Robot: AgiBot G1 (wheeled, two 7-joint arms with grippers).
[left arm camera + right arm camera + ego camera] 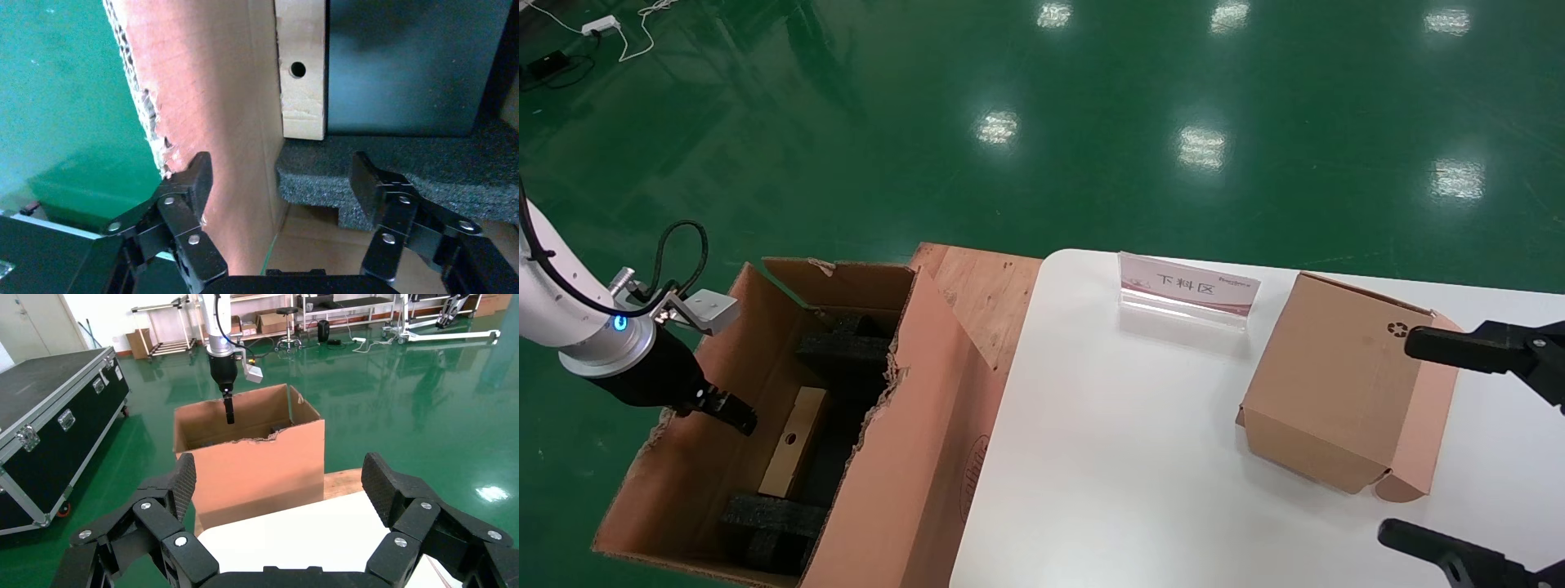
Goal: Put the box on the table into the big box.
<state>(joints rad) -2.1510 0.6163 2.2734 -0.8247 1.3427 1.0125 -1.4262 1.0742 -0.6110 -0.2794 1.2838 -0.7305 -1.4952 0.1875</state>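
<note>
The slim box (795, 441) stands on edge inside the big box (903, 457), between black foam blocks (846, 351). The round hole in its narrow side faces up. In the left wrist view the box (300, 67) rests against foam (428, 171). My left gripper (727, 411) is open and empty over the big box's torn left wall (202, 92), apart from the slim box; its jaws (281, 174) stand wide. My right gripper (1397, 437) is open and empty at the table's right edge. The right wrist view (278, 478) looks across at the big box (257, 465).
A cube-like cardboard box (1344, 384) with rounded flaps sits on the white table (1107, 457) just left of my right fingers. A clear sign stand (1187, 290) is at the table's back. A wooden pallet (981, 286) lies under the big box. A black flight case (49, 410) stands beyond.
</note>
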